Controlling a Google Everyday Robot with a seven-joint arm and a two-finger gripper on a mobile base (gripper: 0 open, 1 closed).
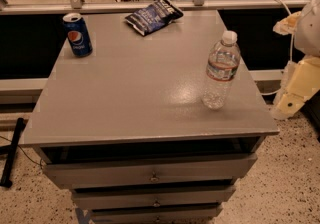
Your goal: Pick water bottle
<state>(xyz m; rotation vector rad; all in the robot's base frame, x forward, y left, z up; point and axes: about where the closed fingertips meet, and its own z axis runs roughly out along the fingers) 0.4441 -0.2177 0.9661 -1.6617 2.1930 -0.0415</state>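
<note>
Water bottle (pixel 220 70) near table (pixel 135 88) edge — jaws beyond.

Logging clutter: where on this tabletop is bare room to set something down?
Bare: the centre and front-left of the tabletop, bordered by Pepsi can, chip bag and water bottle. Tightest by the bottle at the right edge; the claw hangs off-table there.

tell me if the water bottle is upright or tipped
Upright: the water bottle stands on its base, cap up. The gripper is beyond the right edge of the table.
</note>
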